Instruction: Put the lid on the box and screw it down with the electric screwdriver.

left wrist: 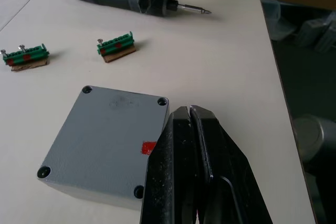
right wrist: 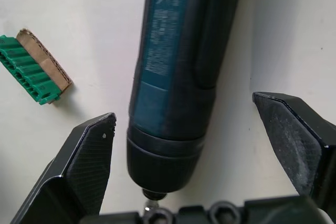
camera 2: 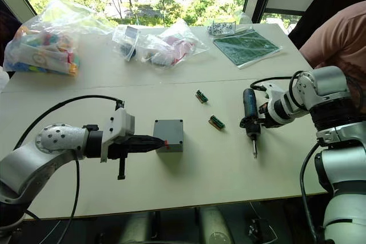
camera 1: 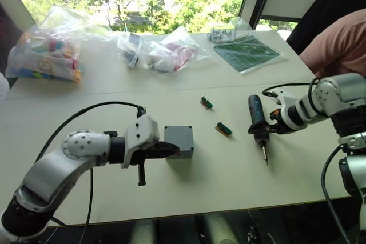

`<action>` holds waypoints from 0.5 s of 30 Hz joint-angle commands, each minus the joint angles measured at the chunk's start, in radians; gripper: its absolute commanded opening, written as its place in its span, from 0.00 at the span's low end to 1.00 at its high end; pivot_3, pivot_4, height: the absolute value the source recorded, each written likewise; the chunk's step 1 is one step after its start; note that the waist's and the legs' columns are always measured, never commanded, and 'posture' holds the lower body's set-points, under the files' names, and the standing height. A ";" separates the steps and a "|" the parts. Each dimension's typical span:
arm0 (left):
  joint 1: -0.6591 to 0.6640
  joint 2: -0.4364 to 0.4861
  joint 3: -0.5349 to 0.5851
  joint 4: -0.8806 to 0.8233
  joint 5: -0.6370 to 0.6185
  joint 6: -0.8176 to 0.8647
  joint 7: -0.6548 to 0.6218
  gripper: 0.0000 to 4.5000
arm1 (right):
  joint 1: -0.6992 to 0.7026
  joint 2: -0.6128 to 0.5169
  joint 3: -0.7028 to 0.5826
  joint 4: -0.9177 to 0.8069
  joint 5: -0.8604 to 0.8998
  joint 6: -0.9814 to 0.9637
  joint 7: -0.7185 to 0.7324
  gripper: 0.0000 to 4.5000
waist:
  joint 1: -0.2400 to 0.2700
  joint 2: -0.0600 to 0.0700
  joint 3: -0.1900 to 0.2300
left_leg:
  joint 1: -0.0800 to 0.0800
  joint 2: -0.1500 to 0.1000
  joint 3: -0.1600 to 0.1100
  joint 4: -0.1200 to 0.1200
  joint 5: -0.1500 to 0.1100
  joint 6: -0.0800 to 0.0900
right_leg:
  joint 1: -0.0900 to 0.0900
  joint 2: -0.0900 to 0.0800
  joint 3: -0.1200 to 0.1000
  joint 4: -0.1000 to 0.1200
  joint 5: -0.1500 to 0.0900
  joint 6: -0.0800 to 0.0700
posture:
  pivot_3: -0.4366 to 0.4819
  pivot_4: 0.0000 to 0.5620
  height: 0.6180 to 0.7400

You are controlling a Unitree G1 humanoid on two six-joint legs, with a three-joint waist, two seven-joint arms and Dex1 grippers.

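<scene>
The grey box (camera 1: 179, 149) stands mid-table with the lid (left wrist: 105, 135) lying flat on top, a screw hole at each corner. A small red mark (left wrist: 148, 147) shows at the edge nearest my left gripper (left wrist: 188, 112). That gripper is shut with nothing in it, its tips right at that edge of the box; I cannot tell if they touch. The electric screwdriver (camera 1: 257, 118) lies on the table to the right, bit pointing toward the front edge. My right gripper (right wrist: 185, 111) is open, one finger on each side of the screwdriver's front end without clamping it.
Two small green connectors (camera 1: 206, 103) (camera 1: 223, 128) lie between box and screwdriver. Plastic bags (camera 1: 46, 50) (camera 1: 163, 52) and a green board (camera 1: 247, 53) sit at the back. A person's sleeve (camera 1: 337, 44) is at the far right. The table's front edge (camera 1: 229, 208) runs a good way below the box.
</scene>
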 commanded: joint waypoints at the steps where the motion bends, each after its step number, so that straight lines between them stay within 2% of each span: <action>1: 0.029 -0.016 0.034 -0.062 -0.016 0.008 0.055 0.00 | -0.024 0.008 0.068 0.014 -0.011 0.006 0.035 0.99 | 0.000 0.000 0.000 | 0.000 0.000 0.000 0.000 0.000 0.000 | 0.000 0.000 0.000 0.000 0.000 0.000 | 0.48 0.27 1.00; 2: 0.029 -0.024 0.030 -0.068 -0.017 0.016 0.069 0.00 | -0.024 0.009 0.083 0.022 -0.030 0.006 0.048 0.99 | 0.001 0.000 0.000 | 0.000 0.000 0.000 0.000 0.000 0.000 | 0.000 0.000 0.000 0.000 0.000 0.000 | 0.48 0.27 1.00; 5: 0.043 -0.035 0.021 -0.086 -0.013 0.026 0.101 0.00 | -0.026 0.023 0.126 0.077 -0.101 0.005 0.103 0.86 | 0.001 -0.001 -0.001 | 0.000 0.000 0.000 0.001 0.000 0.000 | 0.001 0.000 0.000 0.000 0.000 0.000 | 0.48 0.27 1.00; 12: 0.047 -0.033 0.036 -0.087 -0.022 0.035 0.120 0.00 | -0.022 0.016 0.212 0.085 -0.204 -0.032 0.243 0.40 | 0.003 -0.004 -0.003 | 0.001 0.000 -0.001 0.002 0.000 0.000 | 0.002 0.000 -0.001 0.000 0.000 0.000 | 0.48 0.27 1.00; 15: 0.039 -0.026 0.034 -0.072 -0.024 0.033 0.114 0.00 | -0.029 0.035 0.186 0.109 -0.249 -0.064 0.271 0.40 | 0.002 -0.005 -0.003 | 0.001 0.000 -0.001 0.002 0.000 0.000 | 0.003 0.000 -0.002 0.000 0.000 0.000 | 0.48 0.27 1.00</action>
